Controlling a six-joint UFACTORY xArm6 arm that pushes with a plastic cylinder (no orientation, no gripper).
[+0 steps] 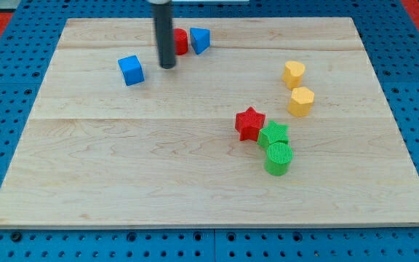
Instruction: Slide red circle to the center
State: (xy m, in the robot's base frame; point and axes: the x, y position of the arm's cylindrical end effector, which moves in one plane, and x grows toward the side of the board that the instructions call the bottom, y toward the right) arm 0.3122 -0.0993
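We log the wooden board (195, 182) first. Our rod holds nothing; my tip (167, 67) rests near the top edge, just left of the red circle (181, 41), partly hiding it. A blue block (200, 39) touches the circle's right side; a blue cube (131, 70) lies left of the tip.

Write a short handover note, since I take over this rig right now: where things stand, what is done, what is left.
My tip sits near the view's top, just left of the red circle, which the rod partly hides.
The blue triangle-like block adjoins the circle's right side; the blue cube lies left of the tip.
Done: nothing visible; the circle remains far from the centre.
Left: get behind it and push it down-right.
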